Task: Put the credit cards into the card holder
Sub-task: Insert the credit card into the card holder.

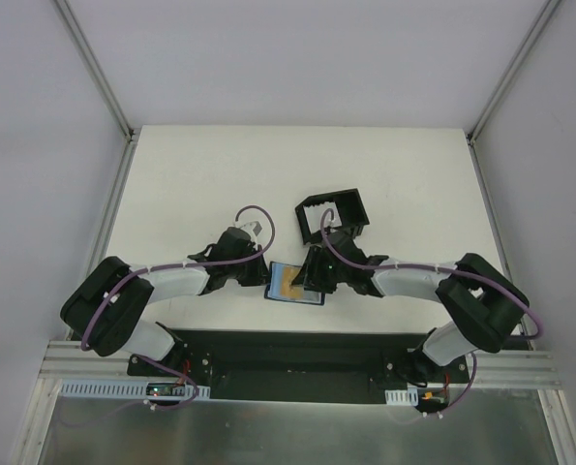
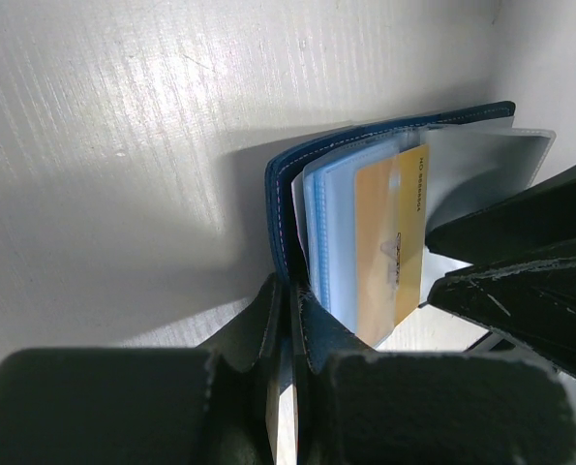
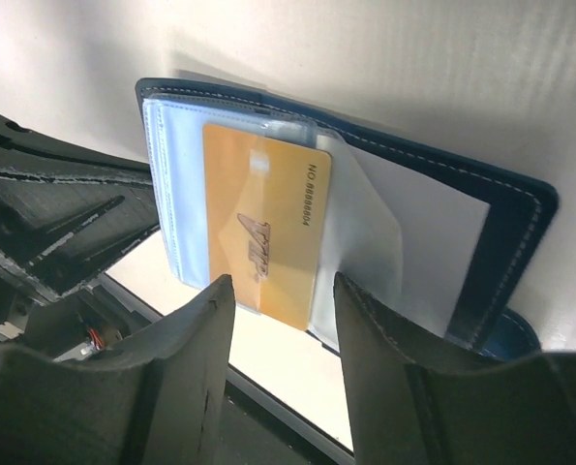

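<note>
Though indistinct overhead, orange card (image 3: 265, 232) lettered close-up

The black-and-white left arm (image 1: 162, 283) and right arm (image 1: 413, 281) fold inward, meeting near the middle of the table's (image 1: 191, 174) near edge. The left gripper (image 2: 286, 320) is clamped on the dark navy-blue folding card holder (image 2: 280, 203). The right gripper (image 3: 278, 320) has its fingers parted.

Black tray (image 1: 328, 198) crowds right tool's (image 1: 315, 279) far side; table (image 1: 220, 165) beyond open.
</note>
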You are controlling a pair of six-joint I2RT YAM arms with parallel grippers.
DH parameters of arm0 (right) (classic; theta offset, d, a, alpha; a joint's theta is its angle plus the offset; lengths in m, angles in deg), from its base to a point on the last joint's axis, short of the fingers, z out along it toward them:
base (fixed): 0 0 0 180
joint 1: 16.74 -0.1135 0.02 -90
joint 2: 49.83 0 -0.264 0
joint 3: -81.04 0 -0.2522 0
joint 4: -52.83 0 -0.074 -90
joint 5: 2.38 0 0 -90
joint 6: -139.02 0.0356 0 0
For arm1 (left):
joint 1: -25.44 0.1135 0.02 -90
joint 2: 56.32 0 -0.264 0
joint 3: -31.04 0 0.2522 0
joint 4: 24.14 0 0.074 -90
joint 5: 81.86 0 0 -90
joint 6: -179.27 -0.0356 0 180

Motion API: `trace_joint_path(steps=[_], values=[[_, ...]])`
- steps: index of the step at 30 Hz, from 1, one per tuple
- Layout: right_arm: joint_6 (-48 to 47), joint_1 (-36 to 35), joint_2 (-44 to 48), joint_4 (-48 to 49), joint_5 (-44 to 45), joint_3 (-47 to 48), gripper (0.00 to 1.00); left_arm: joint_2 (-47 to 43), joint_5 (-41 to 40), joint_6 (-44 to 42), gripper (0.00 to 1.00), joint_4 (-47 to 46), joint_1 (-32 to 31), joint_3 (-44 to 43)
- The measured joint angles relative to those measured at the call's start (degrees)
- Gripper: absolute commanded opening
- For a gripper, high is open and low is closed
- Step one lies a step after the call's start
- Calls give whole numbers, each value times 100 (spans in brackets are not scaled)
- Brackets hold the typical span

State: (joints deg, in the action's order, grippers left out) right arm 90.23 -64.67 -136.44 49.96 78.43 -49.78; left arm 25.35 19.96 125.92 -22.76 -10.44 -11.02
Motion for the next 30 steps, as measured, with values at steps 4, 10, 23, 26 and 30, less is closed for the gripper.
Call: trace_joint_path(steps=[4, 10, 23, 26, 30], values=[[-63, -74, -267, -2, -31, 243, 47, -11, 13, 0, 0, 13, 0, 0], [-221, -160, -457, -4, -70, 450, 44, -37, 13, 0, 0, 46, 0, 0], [-393, -195, -697, 254, -317, 601, 36, -114, 15, 0, 0, 131, 37, 2], [-367, -195, -699, 356, -345, 599, 27, -129, 15, 0, 0, 136, 68, 9], [-310, -195, -713, 398, -350, 597, 22, -162, 11, 0, 0, 149, 74, 26]])
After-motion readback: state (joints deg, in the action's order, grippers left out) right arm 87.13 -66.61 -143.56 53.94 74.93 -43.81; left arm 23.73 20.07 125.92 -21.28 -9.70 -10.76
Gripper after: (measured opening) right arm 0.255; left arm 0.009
